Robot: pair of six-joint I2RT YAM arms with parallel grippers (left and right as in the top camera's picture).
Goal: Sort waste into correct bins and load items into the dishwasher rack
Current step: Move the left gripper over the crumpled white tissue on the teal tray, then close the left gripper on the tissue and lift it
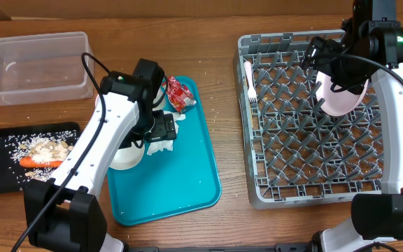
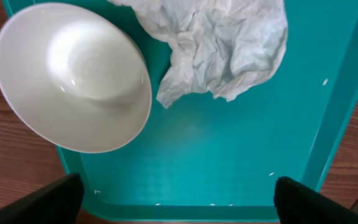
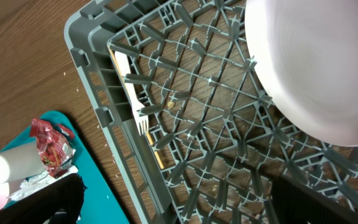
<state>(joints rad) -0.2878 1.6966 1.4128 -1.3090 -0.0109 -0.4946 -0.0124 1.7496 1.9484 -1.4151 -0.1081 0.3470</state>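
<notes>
- While the right fingers (image 3: 328, 205) hang wide and empty over the pink plate (image 3: 316, 68) standing in the rack (image 1: 313, 198), the left fingers (image 2: 48, 202) are wide and empty too, above the teal tray (image 2: 229, 155).
- I think the napkin (image 2: 222, 50) is next; it goes to the clear tub (image 1: 47, 70).
- It lies right beside the bowl (image 2: 73, 74), so grab its far side, where the tray is bare.
- The bowl sticks out over the tray's edge and could tip.

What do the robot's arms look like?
Both arms are smooth white links with chunky black joints. The left arm trails a thin black cable; the right arm has a tiny green light on a black joint.
</notes>
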